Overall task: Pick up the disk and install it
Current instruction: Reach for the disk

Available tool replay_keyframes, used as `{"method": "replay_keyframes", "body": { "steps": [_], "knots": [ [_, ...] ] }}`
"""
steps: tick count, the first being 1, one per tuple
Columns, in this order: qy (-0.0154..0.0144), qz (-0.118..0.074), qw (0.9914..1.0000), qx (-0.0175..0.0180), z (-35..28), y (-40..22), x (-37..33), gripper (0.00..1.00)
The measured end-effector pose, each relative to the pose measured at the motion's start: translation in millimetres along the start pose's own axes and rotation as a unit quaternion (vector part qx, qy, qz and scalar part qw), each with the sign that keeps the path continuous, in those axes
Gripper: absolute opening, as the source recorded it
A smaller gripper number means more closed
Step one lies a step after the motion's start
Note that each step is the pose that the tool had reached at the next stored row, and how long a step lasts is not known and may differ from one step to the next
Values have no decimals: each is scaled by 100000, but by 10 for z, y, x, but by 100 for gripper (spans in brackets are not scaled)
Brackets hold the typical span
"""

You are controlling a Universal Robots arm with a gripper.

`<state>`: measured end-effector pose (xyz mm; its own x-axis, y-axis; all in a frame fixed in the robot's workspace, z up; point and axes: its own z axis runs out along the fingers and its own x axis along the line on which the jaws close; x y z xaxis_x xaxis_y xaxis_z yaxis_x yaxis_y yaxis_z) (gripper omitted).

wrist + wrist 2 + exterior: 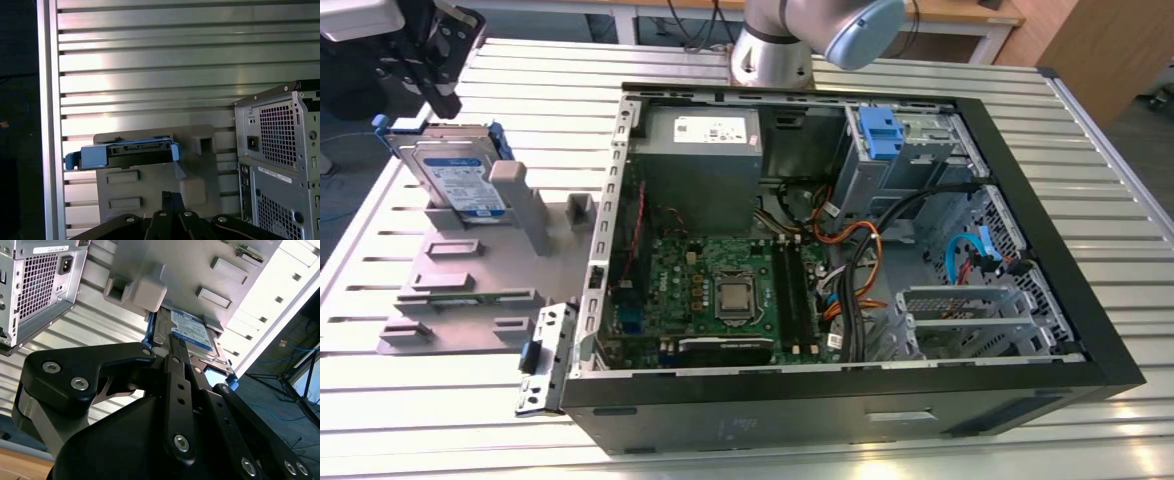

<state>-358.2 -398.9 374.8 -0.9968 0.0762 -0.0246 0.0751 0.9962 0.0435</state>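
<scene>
The whole setup sits on a slatted aluminium table [1107,150]. At the exterior view's left, the black gripper [444,105] hangs with its fingers [175,370] pinched flat together and nothing between them. Just under the fingertips, not touching as far as I can see, is the disk [460,180], a flat silver hard drive with a white-and-blue label in a blue plastic carrier. It's standing on edge in a slot of the grey plastic holder plate [467,290]. Both wrist views show the disk [192,332] [125,152] just ahead of the fingertips. Further from the fingers, toward the exterior view's right, lies the open black computer case [854,400]. Inside it are a grey power supply box [700,150], a green motherboard [720,290] and, farthest off, a grey metal drive bay [907,160] with a blue bracket [881,130].
</scene>
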Motion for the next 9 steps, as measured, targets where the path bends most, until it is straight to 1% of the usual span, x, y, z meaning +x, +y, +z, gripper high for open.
{"method": "replay_keyframes", "body": {
  "steps": [9],
  "knots": [
    [5,-3,100000,3,-1,-2,32,11]
  ]
}}
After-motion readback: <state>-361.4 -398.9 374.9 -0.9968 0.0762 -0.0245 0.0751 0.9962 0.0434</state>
